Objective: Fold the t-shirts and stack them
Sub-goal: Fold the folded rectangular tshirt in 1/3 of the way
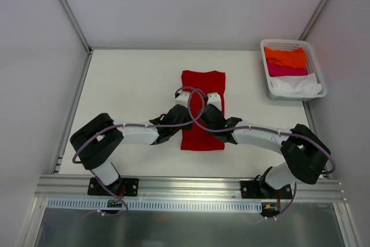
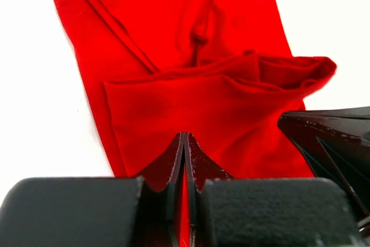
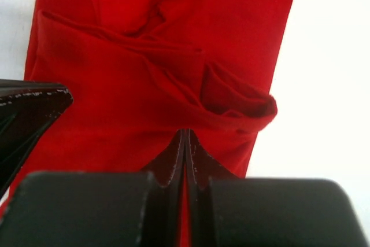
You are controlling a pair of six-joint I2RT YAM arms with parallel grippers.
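Red t-shirt lies long axis fore-aft; left gripper and right gripper sit abreast mid-length, both pinched shut on its cloth.

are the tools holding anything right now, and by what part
Both are shut on the red t-shirt: the left tool pinches a doubled-over layer near its left side, the right tool near its right side.
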